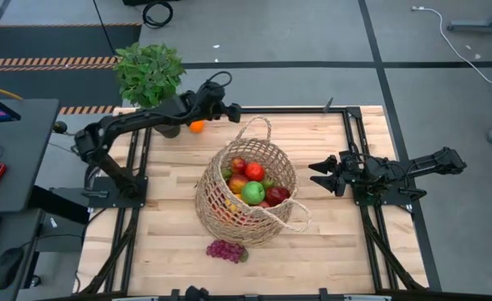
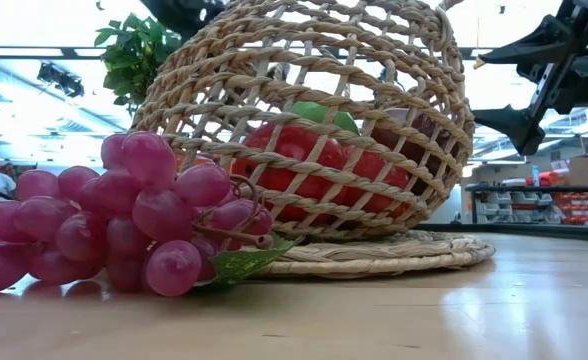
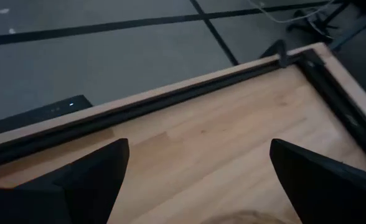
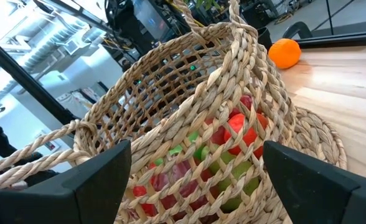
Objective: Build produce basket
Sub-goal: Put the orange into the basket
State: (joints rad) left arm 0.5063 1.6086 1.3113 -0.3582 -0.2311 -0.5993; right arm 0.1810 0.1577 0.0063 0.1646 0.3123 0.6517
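The left pincer (image 1: 234,111) stands wide and empty above the far edge of the pale wooden bench (image 1: 330,251), just beyond the small round orange (image 1: 196,126), which lies loose near the leafy green potted plant (image 1: 150,73); the open jaws suit an approach to that fruit. The right pincer (image 1: 315,175) also stands wide and empty, level with and just beside the large round open-weave tan wicker basket (image 1: 221,213), facing its wall. The basket sits mid-bench and already holds red and green apples (image 1: 253,191) among other produce. The bunch of purple grapes (image 1: 226,250) lies on the bench beside the basket's near side, still to be loaded.
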